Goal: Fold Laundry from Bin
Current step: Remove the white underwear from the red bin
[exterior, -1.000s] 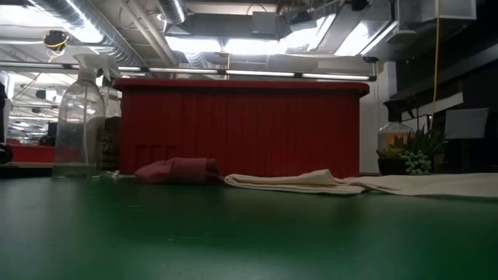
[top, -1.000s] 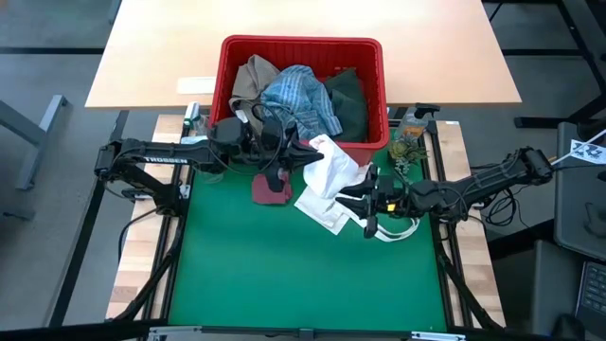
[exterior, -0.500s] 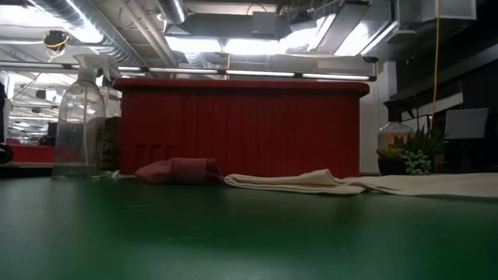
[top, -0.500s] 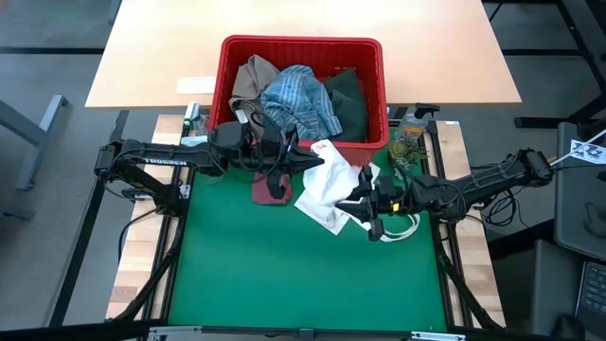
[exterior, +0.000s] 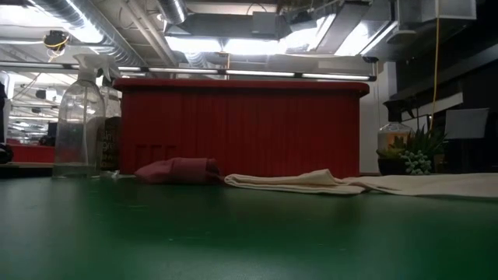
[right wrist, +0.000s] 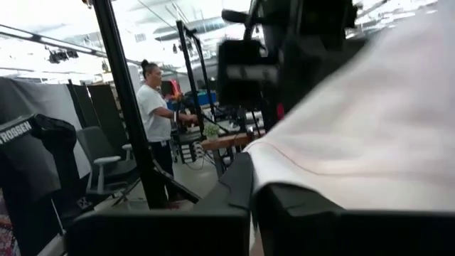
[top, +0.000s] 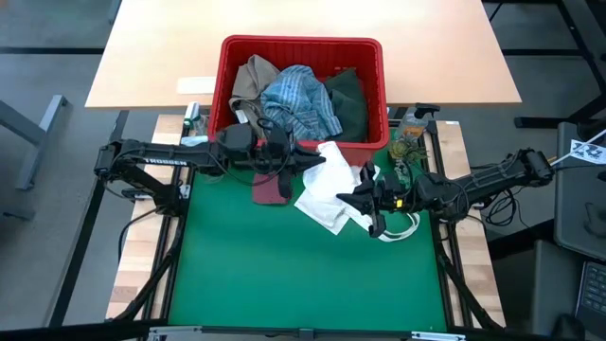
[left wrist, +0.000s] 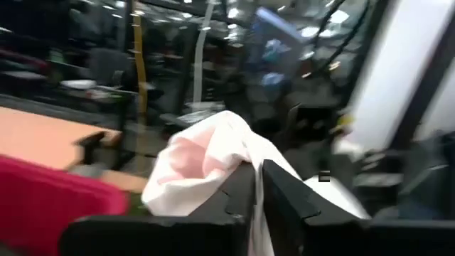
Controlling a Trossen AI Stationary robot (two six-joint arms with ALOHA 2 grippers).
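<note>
I have the bench (top: 237, 275) under its green mat, and the red bin (top: 303, 47) sits at its far edge, about the middle. Packed inside the bin I can see the tan garment (top: 254, 76) toward the left wall, the blue-white striped shirt (top: 301, 99) in the centre and the dark green garment (top: 348, 99) toward the right wall.

In front of the bin's near wall the small white cloth (top: 331, 185) is partly raised, one end draped up near the bin's rim and the rest spread on the mat toward the right edge. The left arm reaches in from the left edge, and the left tool (top: 317, 158) is clamped on the upper end of that white cloth; my left wrist view shows the cloth bunched right at the pinched fingers (left wrist: 284, 199). The right arm comes in from the right edge, and the right tool (top: 355, 201) is closed on the cloth's right-hand edge, with fabric lying over its fingers (right wrist: 234, 185) in the right wrist view.

The small maroon cloth (top: 272, 188) lies folded on the mat just left of the white cloth, below the left tool. From the low view it rests flat against the mat before the bin.

A clear spray bottle (exterior: 78, 117) stands at the far left corner, and a small potted plant (top: 405, 147) sits beside the bin's right wall.
</note>
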